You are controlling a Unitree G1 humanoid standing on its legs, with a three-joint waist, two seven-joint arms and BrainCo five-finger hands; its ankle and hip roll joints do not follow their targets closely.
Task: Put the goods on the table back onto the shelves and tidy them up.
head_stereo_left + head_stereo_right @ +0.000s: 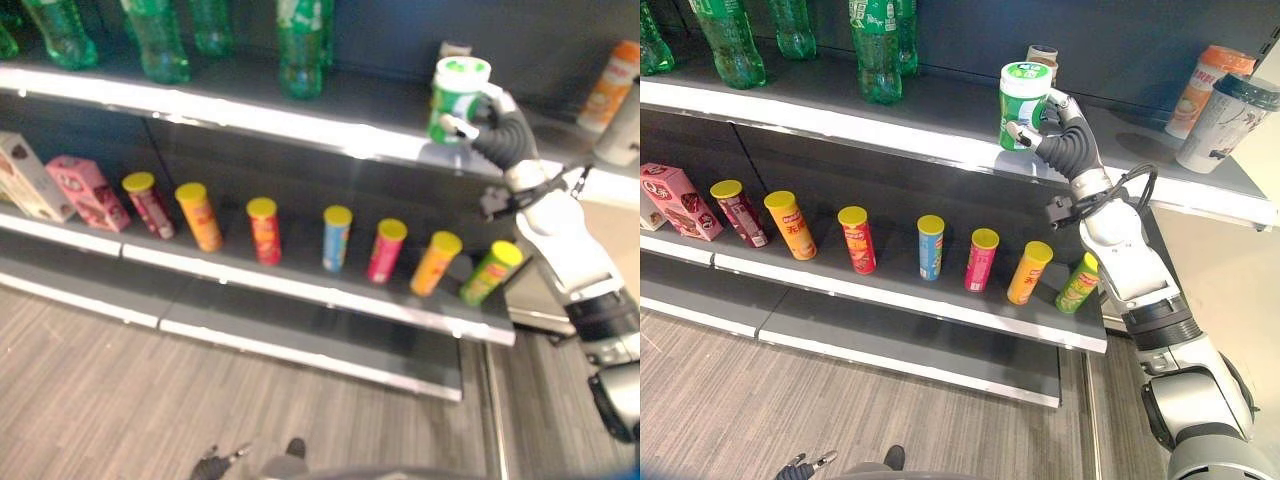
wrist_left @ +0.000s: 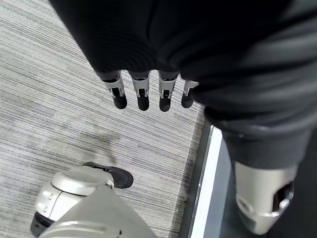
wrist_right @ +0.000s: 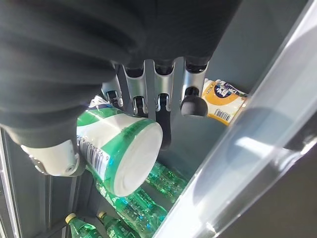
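right hand (image 1: 1065,140) curled round green-and-white cup (image 1: 1023,100), held upright at upper shelf (image 1: 940,120) front edge | left hand (image 2: 148,91) fingers straight, holding nothing, over floor (image 2: 59,99) | cup lidded; contents unseen

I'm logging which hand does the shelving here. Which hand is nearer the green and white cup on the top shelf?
Right. The right hand is curled round the green and white cup at the top shelf edge. The left hand hangs low over the floor, far from it.

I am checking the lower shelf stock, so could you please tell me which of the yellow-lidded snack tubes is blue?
The blue cylindrical tube with the yellow lid, standing fourth from the left in the row; its immediate neighbours are red and pink.
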